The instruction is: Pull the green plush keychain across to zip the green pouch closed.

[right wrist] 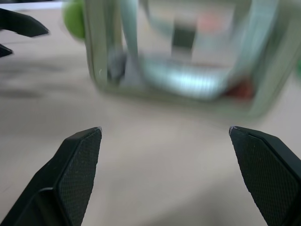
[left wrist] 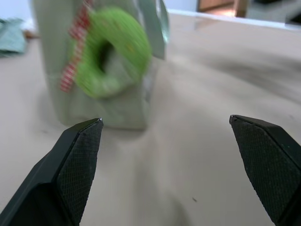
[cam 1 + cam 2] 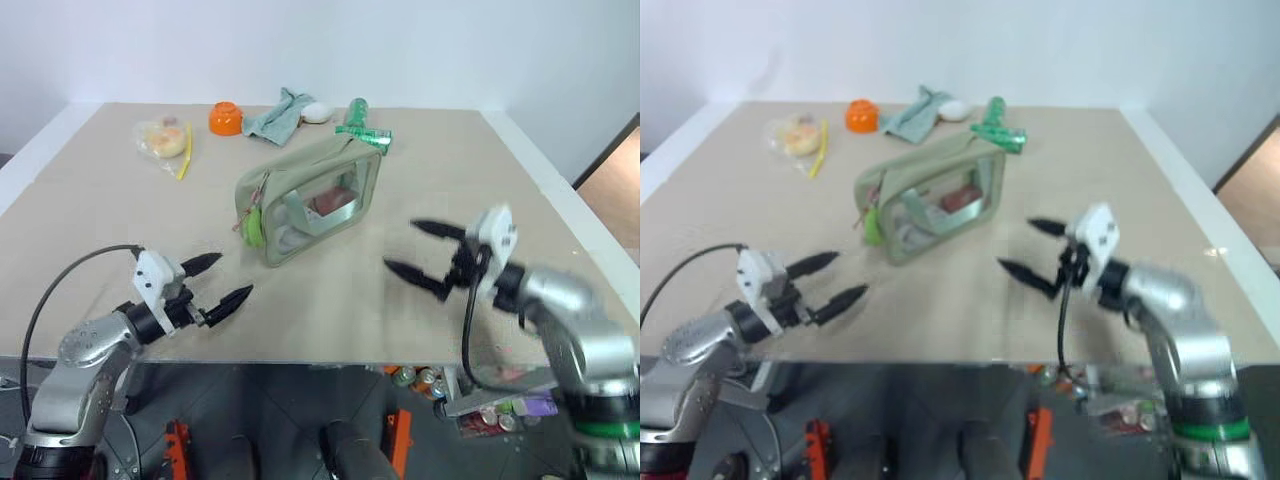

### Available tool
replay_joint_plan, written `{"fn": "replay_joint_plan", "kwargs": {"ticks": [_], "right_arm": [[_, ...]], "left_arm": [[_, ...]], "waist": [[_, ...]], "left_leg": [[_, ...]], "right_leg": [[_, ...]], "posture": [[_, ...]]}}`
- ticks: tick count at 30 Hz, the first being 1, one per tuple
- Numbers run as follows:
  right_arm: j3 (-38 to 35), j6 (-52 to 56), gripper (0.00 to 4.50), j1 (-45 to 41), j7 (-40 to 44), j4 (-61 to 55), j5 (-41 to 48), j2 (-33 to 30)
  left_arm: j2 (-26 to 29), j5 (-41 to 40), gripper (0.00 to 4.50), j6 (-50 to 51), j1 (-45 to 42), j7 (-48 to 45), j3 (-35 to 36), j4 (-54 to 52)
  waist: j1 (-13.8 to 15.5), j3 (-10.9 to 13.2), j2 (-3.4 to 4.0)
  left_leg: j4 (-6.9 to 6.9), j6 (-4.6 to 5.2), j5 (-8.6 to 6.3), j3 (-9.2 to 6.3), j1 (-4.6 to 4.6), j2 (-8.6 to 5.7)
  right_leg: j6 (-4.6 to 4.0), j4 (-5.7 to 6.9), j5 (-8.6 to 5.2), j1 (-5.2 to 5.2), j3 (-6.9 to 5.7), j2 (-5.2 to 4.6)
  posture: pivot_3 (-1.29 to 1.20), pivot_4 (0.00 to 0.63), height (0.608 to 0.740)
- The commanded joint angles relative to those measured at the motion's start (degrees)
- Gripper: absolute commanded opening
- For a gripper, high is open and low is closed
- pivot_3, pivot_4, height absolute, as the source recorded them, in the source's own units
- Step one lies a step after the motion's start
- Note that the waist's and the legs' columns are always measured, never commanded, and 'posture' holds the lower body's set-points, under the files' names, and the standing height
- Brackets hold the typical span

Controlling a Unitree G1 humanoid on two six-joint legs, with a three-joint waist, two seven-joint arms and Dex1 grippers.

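left wrist view: green plush keychain (image 2: 113, 52) looks soft, squishy; we'd pinch its ring. both tools (image 3: 222, 282) (image 3: 428, 253) released, empty.

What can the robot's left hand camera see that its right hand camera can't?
Left wrist: the fuzzy lime-green ring-shaped plush keychain with its red-and-white ribbon up close. Right wrist: the pale green pouch's clear plastic side panel, and the left gripper beyond. Both: the boxy sage-green fabric pouch on the beige table, with open black fingers in front.
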Motion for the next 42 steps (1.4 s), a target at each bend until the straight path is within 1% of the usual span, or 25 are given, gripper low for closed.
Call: {"fn": "replay_joint_plan", "kwargs": {"ticks": [1,3,5,8,10,12,14,19,22,24,25,27,28,30,31,32,33,34,36,37,42], "right_arm": [[5.94,-8.74,4.50,-17.75,10.15,15.46,-5.36,-0.10],[9.35,-14.81,4.50,-28.57,13.69,27.35,-9.37,2.30],[11.65,-20.46,4.50,-36.18,16.25,37.42,-12.48,4.78],[14.71,-30.62,4.50,-48.55,17.26,55.07,-18.27,10.39],[16.30,-36.54,4.50,-53.13,17.50,62.83,-21.54,12.72],[16.84,-40.37,4.50,-55.46,17.37,67.65,-23.54,14.03],[17.23,-43.92,4.50,-57.22,17.07,71.17,-25.44,14.92],[17.66,-48.61,4.50,-58.85,16.89,75.62,-28.71,15.59],[17.49,-50.51,4.50,-58.73,16.75,76.70,-30.15,15.10],[17.14,-51.38,4.50,-58.76,16.38,77.14,-30.86,14.14],[17.02,-51.70,3.97,-58.77,16.19,77.32,-31.17,13.75],[16.77,-52.13,3.38,-58.71,16.03,77.61,-31.57,13.31],[16.61,-52.12,2.92,-58.68,15.87,77.76,-31.65,13.24],[16.64,-52.25,2.35,-58.53,15.57,78.04,-32.10,13.11],[16.78,-52.64,2.16,-58.40,15.27,78.21,-32.50,13.00],[16.82,-52.75,1.61,-58.34,14.94,78.35,-32.76,12.97],[16.80,-52.82,1.34,-58.33,14.68,78.46,-32.94,12.99],[16.74,-52.81,0.89,-58.34,14.56,78.53,-33.06,13.03],[16.75,-52.70,0.15,-58.31,14.64,78.63,-33.41,13.11],[16.81,-52.73,0.03,-58.23,14.66,78.69,-33.64,13.11],[15.83,-50.95,0.03,-57.89,16.65,78.41,-32.57,12.99]], "left_arm": [[-0.45,-2.25,4.47,-0.45,-0.78,1.25,1.94,-4.20],[-1.63,-2.65,4.47,-0.07,-1.44,4.23,2.96,-5.53],[-2.71,-2.37,4.47,0.75,-2.34,7.99,3.93,-6.31],[-4.39,-4.50,4.47,3.03,-3.84,12.14,4.00,-9.28],[-5.32,-6.58,4.47,4.00,-4.74,13.21,3.67,-11.07],[-6.14,-9.05,4.47,6.48,-5.61,15.32,4.06,-11.92],[-5.25,-10.06,4.47,7.77,-6.64,14.91,3.69,-12.39],[-2.97,-13.36,4.47,11.49,-9.41,14.00,2.89,-13.41],[-1.20,-13.08,4.47,12.36,-10.99,12.99,1.56,-14.24],[-1.12,-13.58,4.47,13.01,-11.64,13.58,1.34,-14.53],[-1.19,-13.80,4.50,13.24,-11.76,13.83,1.39,-14.54],[-1.18,-13.76,4.50,13.30,-11.85,13.87,1.35,-14.27],[-1.18,-13.69,4.50,13.29,-11.93,13.86,1.21,-14.06],[-1.30,-13.47,4.50,13.31,-12.25,13.88,0.88,-13.71],[-1.42,-13.30,4.50,13.36,-12.64,14.00,0.66,-13.48],[-1.52,-13.15,4.50,13.39,-13.08,14.10,0.49,-13.19],[-1.58,-13.05,4.50,13.42,-13.44,14.19,0.36,-12.96],[-1.64,-12.78,4.50,13.34,-13.75,14.26,0.22,-12.70],[-1.73,-12.30,4.50,13.11,-14.22,14.27,0.04,-12.16],[-1.80,-12.13,4.50,13.04,-14.46,14.27,-0.04,-11.87],[-2.37,-11.30,4.50,12.67,-15.01,14.18,-0.23,-10.63]], "waist": [[-0.32,0.16,0.04],[-0.29,0.17,0.03],[-0.30,0.21,0.08],[-0.31,0.23,0.12],[-0.26,0.23,0.11],[-0.13,0.22,0.12],[0.25,0.22,0.11],[0.98,0.23,0.13],[1.10,0.23,0.13],[1.11,0.24,0.13],[1.12,0.24,0.13],[1.12,0.24,0.13],[1.11,0.24,0.13],[1.06,0.24,0.13],[1.04,0.24,0.14],[1.05,0.24,0.14],[1.06,0.24,0.14],[1.07,0.24,0.14],[1.08,0.24,0.14],[1.06,0.24,0.14],[1.08,0.24,0.14]], "left_leg": [[-0.01,0.02,0.02,0.00,0.02,0.02],[-0.16,0.04,0.04,-0.04,-0.04,0.04],[-0.23,0.04,0.03,-0.07,-0.06,0.05],[-0.32,-0.01,-0.04,-0.20,-0.19,0.07],[-0.34,-0.03,-0.13,-0.31,-0.40,0.06],[-0.31,-0.13,-0.19,-0.41,-0.74,0.03],[-0.28,-0.21,-0.22,-0.55,-1.02,-0.01],[-0.21,-0.31,-0.24,-0.60,-1.23,-0.23],[-0.19,-0.43,-0.17,-0.66,-1.23,-0.35],[-0.18,-0.48,-0.13,-0.71,-1.22,-0.40],[-0.16,-0.49,-0.12,-0.74,-1.21,-0.41],[-0.12,-0.50,-0.10,-0.80,-1.21,-0.42],[-0.11,-0.49,-0.10,-0.83,-1.21,-0.43],[-0.11,-0.50,-0.09,-0.86,-1.20,-0.42],[-0.11,-0.50,-0.08,-0.87,-1.19,-0.42],[-0.11,-0.50,-0.08,-0.87,-1.19,-0.42],[-0.11,-0.51,-0.06,-0.90,-1.19,-0.43],[-0.11,-0.52,-0.06,-0.94,-1.19,-0.43],[-0.10,-0.53,-0.05,-0.95,-1.19,-0.44],[-0.10,-0.53,-0.05,-0.95,-1.19,-0.45],[-0.08,-0.54,-0.04,-0.99,-1.18,-0.46]], "right_leg": [[0.00,0.00,0.01,0.00,0.00,0.04],[-0.04,-0.01,0.02,-0.06,-0.03,0.08],[0.18,-0.01,0.10,-0.11,-0.04,0.10],[0.11,0.00,0.12,-0.20,-0.09,0.12],[0.02,0.00,0.16,-0.35,-0.13,0.10],[0.01,0.01,0.16,-0.63,-0.23,0.02],[0.01,0.02,0.17,-0.81,-0.43,-0.15],[0.01,0.01,0.16,-0.93,-0.77,-0.55],[0.03,0.02,0.17,-0.91,-0.88,-0.65],[0.04,0.03,0.18,-0.88,-0.90,-0.66],[0.04,0.03,0.18,-0.85,-0.92,-0.67],[0.04,0.05,0.19,-0.82,-0.96,-0.67],[0.04,0.06,0.18,-0.81,-0.99,-0.67],[0.03,0.07,0.19,-0.79,-1.02,-0.66],[0.03,0.08,0.19,-0.79,-1.02,-0.65],[0.03,0.09,0.19,-0.79,-1.02,-0.65],[0.02,0.11,0.19,-0.79,-1.04,-0.65],[0.02,0.11,0.19,-0.78,-1.07,-0.65],[0.02,0.11,0.19,-0.77,-1.08,-0.66],[0.02,0.11,0.19,-0.76,-1.08,-0.67],[0.02,0.12,0.19,-0.73,-1.11,-0.68]], "posture": [[0.00,0.150,0.740],[0.00,0.150,0.740],[0.00,0.150,0.740],[0.00,0.150,0.740],[0.00,0.150,0.740],[0.00,0.150,0.740],[0.00,0.150,0.740],[0.00,0.150,0.740],[0.00,0.150,0.740],[0.00,0.150,0.740],[0.00,0.150,0.740],[0.00,0.150,0.740],[0.00,0.150,0.740],[0.00,0.150,0.740],[0.00,0.150,0.740],[0.00,0.150,0.740],[0.00,0.150,0.740],[0.00,0.150,0.740],[0.00,0.150,0.740],[0.00,0.150,0.740],[0.00,0.150,0.740]]}}
